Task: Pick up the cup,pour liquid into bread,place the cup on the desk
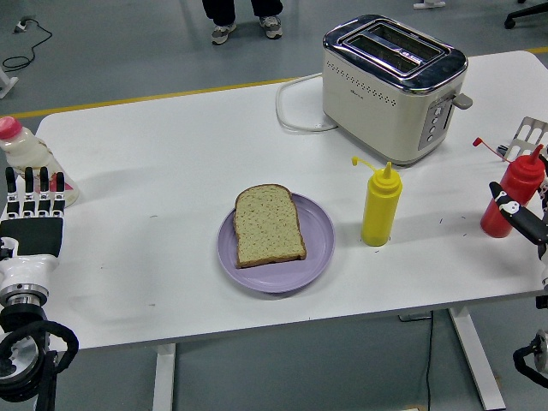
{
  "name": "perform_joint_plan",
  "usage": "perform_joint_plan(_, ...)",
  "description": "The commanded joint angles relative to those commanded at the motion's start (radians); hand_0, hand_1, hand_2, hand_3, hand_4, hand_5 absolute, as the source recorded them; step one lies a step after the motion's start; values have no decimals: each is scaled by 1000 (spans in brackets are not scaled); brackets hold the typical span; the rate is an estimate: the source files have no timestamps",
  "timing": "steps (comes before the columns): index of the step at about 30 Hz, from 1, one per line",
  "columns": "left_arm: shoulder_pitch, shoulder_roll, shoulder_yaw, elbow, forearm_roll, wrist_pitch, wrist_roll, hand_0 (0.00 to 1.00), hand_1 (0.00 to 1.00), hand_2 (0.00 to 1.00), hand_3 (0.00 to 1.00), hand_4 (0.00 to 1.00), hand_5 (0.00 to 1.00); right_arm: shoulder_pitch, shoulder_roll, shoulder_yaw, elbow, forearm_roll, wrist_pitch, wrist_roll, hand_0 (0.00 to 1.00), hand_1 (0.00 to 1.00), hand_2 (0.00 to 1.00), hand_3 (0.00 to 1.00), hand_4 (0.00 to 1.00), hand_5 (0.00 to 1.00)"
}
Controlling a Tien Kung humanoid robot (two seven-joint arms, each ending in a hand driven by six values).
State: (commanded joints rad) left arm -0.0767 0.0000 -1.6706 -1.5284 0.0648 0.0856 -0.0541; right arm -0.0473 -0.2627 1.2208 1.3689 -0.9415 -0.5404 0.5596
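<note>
head view: toaster (396, 86) behind yellow bottle (380, 206) (upright)

Setting: robotics lab or test hall, staged as a breakfast scene. Evidence: white height-adjustable table (171, 154) on bare grey floor (128, 43) with a yellow line (154, 96); toaster (394, 86) with its cord loose on the table; office-chair base (527, 13) and a standing person's shoes (248, 30) beyond.

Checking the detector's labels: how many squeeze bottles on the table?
2: a yellow squeeze bottle right of the purple plate, and a red squeeze bottle at the table's right edge, beside the right robot hand.
</note>
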Motion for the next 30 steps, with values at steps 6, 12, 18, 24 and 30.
perform_joint_plan(6, 0, 0, 3, 0, 0, 0, 0, 859, 868, 934, 834, 671, 998, -30, 0, 10, 41, -12, 2, -5, 958, 906, 968, 998, 891, 202)
perform_joint_plan(12, 2, 0, 4, 0, 0, 0, 0, 858, 868, 934, 833, 671, 998, -73, -3, 24, 96, -26, 2, -10, 959, 906, 968, 998, 893, 204)
perform_joint_plan(18, 3, 0, 7, 1, 1, 0, 0, 859, 868, 934, 833, 670, 998, -114, -6, 29, 143, -45, 1, -15, 961, 905, 968, 998, 894, 206)
perform_joint_plan(24, 6, 0, 9, 1, 1, -1, 0, 859, 868, 934, 832, 670, 998, -154, -9, 37, 178, -59, -1, -18, 961, 904, 969, 998, 895, 208)
perform_joint_plan(30, 9, 0, 11, 0, 1, -1, 0, 859, 868, 934, 832, 671, 998, -188, -10, 58, 218, -65, -5, -17, 961, 904, 970, 998, 894, 207)
